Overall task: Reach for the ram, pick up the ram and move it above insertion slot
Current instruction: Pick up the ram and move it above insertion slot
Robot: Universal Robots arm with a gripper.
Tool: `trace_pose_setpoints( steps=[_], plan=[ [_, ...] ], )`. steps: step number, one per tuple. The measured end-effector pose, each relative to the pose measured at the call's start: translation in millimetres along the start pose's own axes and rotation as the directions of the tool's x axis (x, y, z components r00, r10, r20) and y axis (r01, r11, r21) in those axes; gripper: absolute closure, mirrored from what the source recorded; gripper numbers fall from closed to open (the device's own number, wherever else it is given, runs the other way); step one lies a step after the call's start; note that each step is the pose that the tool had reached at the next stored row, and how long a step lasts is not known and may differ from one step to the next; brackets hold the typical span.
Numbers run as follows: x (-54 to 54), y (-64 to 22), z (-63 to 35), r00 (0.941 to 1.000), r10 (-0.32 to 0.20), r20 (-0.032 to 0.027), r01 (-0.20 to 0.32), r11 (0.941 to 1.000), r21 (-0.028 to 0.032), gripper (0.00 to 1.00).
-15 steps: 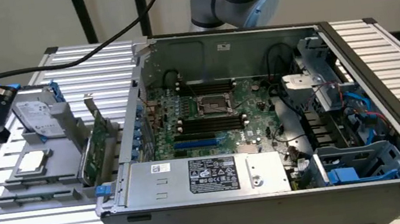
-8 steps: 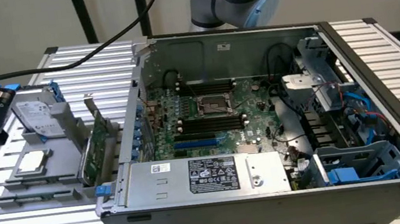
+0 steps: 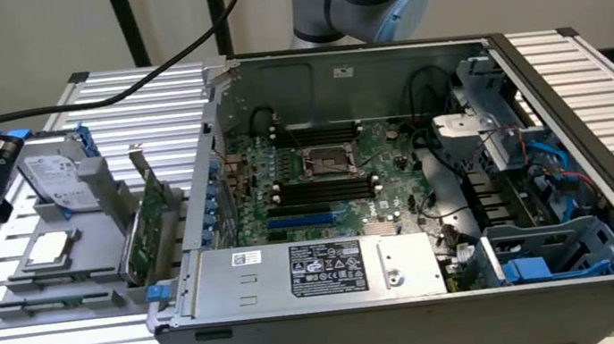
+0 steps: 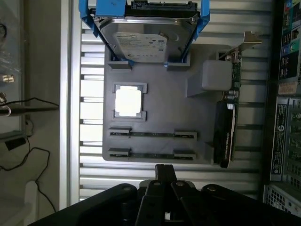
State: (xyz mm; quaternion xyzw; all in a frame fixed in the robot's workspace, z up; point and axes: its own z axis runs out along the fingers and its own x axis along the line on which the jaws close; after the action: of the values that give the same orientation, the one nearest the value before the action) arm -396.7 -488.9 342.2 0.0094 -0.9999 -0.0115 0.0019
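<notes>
1. The ram (image 4: 151,155) stands on its edge in a grey tray (image 4: 160,113), each end held in a small grey bracket. It is seen edge-on as a thin dark line.
2. Its long axis runs parallel to the slats of the table (image 4: 89,169). One end points toward the expansion card (image 4: 225,127) and the other points away from it.
3. A second ram strip (image 4: 151,134) lies just beside it, parallel and in the same kind of brackets.
4. Farther along the tray are a square processor (image 4: 128,101) and a hard drive (image 4: 141,42) in a blue carrier.
5. The gripper (image 4: 163,168) hangs over the table slats near the ram, apart from it. Its fingers appear pressed together, with nothing between them.
6. In the exterior view the open computer case (image 3: 403,167) sits to the tray's right. The memory slots (image 3: 322,190) on its board are well apart from the ram.
</notes>
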Motion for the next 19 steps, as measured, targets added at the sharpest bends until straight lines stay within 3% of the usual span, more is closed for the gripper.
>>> trace_pose_setpoints(
  steps=[13, 19],
  plan=[
    [-0.6, -0.1, 0.0, 1.0000, -0.002, -0.0001, 0.002, 1.0000, 0.0001, 0.89],
    [-0.9, 0.0, 0.0, 0.9952, -0.098, -0.0023, 0.098, 0.9952, -0.0002, 0.89]
  ],
)
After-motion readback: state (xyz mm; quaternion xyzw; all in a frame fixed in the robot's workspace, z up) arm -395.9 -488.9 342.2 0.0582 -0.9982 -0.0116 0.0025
